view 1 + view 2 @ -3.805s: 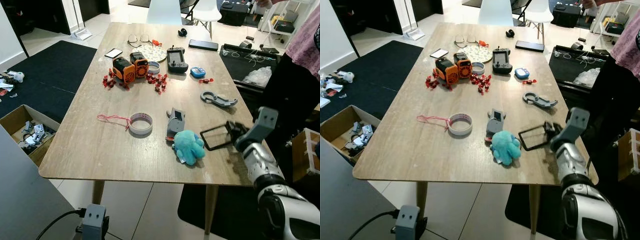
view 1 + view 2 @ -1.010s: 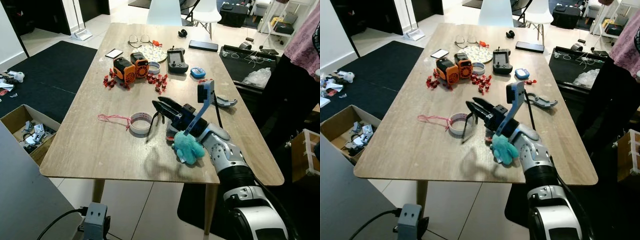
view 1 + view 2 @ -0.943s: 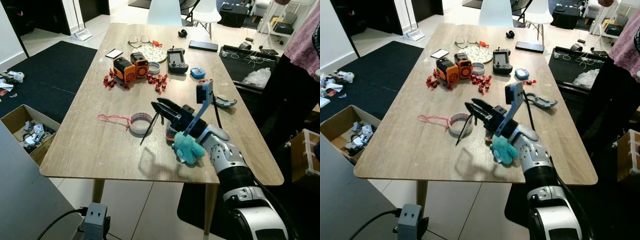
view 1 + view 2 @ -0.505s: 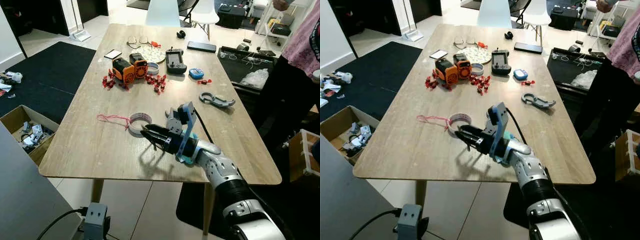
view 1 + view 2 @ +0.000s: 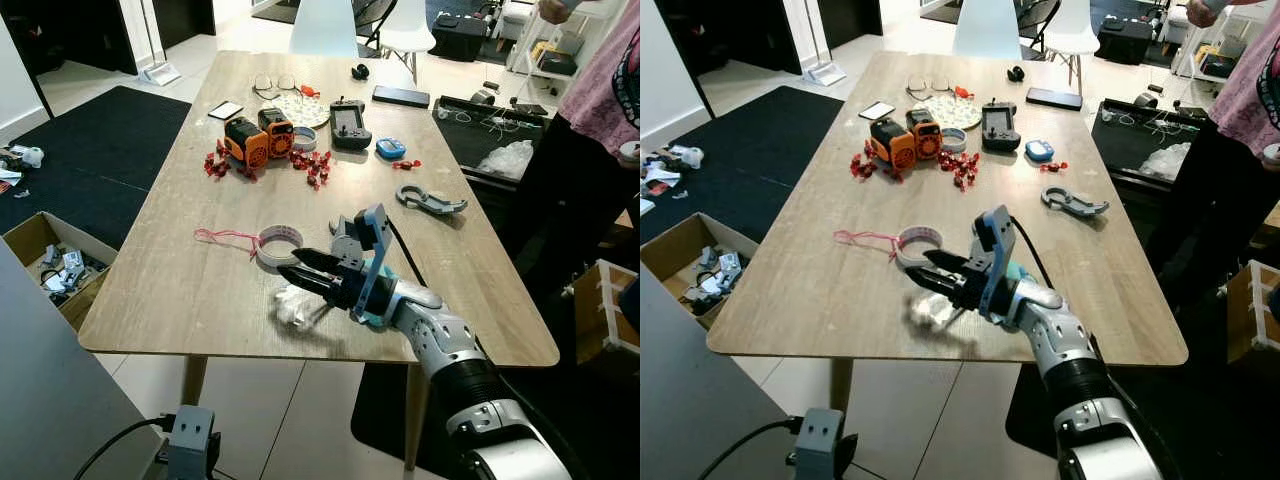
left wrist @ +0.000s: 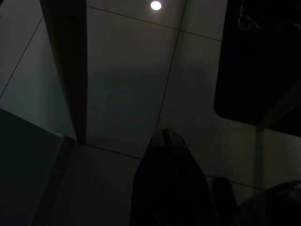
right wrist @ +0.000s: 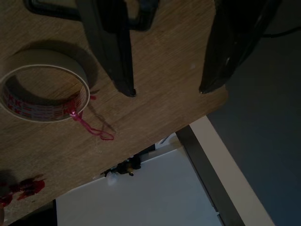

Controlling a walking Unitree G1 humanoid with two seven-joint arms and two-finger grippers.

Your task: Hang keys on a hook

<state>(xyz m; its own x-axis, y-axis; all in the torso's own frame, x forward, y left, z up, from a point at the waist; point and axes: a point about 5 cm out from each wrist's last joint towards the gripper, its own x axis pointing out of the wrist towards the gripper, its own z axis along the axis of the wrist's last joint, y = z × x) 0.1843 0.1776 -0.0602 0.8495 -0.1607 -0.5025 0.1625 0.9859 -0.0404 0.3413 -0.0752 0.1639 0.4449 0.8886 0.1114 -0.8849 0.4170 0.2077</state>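
My right gripper (image 5: 290,263) hovers low over the wooden table (image 5: 180,300) near its front edge, just in front of a roll of tape (image 5: 279,245) with a pink string (image 5: 225,238). In the right wrist view its two black fingers (image 7: 113,56) stand well apart, open, with nothing between their tips. Under the fingers there is a bright white patch (image 5: 293,306) on the table; I cannot tell what it is. A small grey stand (image 5: 345,237) sits behind the wrist. A grey carabiner-like hook (image 5: 432,201) lies further right. My left gripper (image 6: 164,136) hangs idle over a dim floor.
A teal plush (image 5: 372,320) is mostly hidden under my right forearm. Orange toys (image 5: 258,137), red pieces, a game controller (image 5: 351,125) and a phone (image 5: 402,96) crowd the far half. A person in a pink top (image 5: 610,80) stands at the right edge. A cardboard box (image 5: 45,265) sits on the floor to the left.
The right arm swung from the right of the plush over to the left, near the front edge. A thin black piece that dangled from its fingers is still at them, and a white patch has appeared beneath.
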